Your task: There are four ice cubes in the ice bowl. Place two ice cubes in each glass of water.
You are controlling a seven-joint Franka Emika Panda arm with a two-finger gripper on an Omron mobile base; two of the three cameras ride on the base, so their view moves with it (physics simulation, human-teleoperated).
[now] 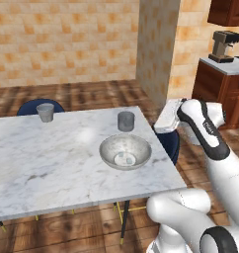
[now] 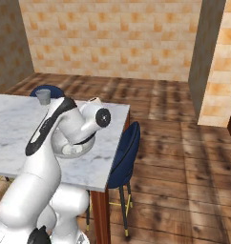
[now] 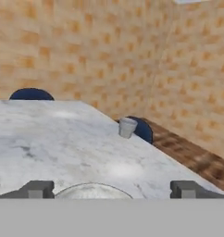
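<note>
Reach step: empty hand spread wide just short of ice bowl on marble tabletop, ice cubes inside, glasses beyond; next, descend onto one cube.

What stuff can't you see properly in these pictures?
- Ice cubes in the ice bowl: left base view, too small and blurry to count.
- Ice bowl: right base view, mostly hidden behind the arm.
- Ice bowl: hand view, cut off by the bottom edge.
- Water in the far tumbler: too small to tell.
</note>
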